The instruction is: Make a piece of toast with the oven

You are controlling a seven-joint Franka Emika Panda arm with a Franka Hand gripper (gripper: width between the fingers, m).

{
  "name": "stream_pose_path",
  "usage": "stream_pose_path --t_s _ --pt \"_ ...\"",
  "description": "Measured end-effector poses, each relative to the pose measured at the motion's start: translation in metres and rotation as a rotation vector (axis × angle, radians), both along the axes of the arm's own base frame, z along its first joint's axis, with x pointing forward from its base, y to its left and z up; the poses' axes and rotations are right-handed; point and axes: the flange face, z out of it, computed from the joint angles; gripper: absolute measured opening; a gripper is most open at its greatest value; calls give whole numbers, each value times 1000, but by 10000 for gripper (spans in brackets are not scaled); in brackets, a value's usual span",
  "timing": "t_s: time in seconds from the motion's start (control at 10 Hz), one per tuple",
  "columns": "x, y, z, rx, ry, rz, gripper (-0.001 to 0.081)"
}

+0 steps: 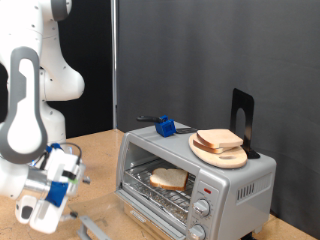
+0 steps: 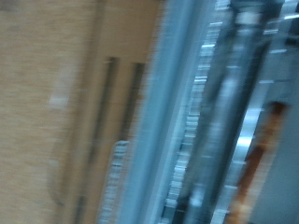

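The silver toaster oven [image 1: 230, 185] stands at the exterior view's right on the wooden table. Its door hangs open and down, with its edge [image 1: 97, 228] near the view's bottom. One slice of toast [image 1: 168, 179] lies on the wire rack inside. Two more slices [image 1: 218, 139] lie on a round wooden board [image 1: 222, 154] on top of the oven. My gripper [image 1: 40, 208] is low at the exterior view's left, apart from the oven and holding nothing that shows. The wrist view is blurred and shows metal bars [image 2: 192, 121] beside wood; no fingers show in it.
A black-handled tool [image 1: 163, 126] with a blue part lies on the oven's top at its back corner. A black stand [image 1: 243, 118] rises behind the board. Two knobs [image 1: 201, 212] sit on the oven's front panel. A dark curtain hangs behind the table [image 1: 95, 150].
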Motion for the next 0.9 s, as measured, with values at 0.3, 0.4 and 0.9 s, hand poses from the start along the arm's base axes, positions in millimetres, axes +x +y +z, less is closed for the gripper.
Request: stream_pose_path --t_s 0.3,0.4,0.9 --pt "-2 -8 38 67 -42 1 806" --pt "0 -9 53 59 -43 -13 806" --pt "-5 -17 80 -66 -16 -88 806"
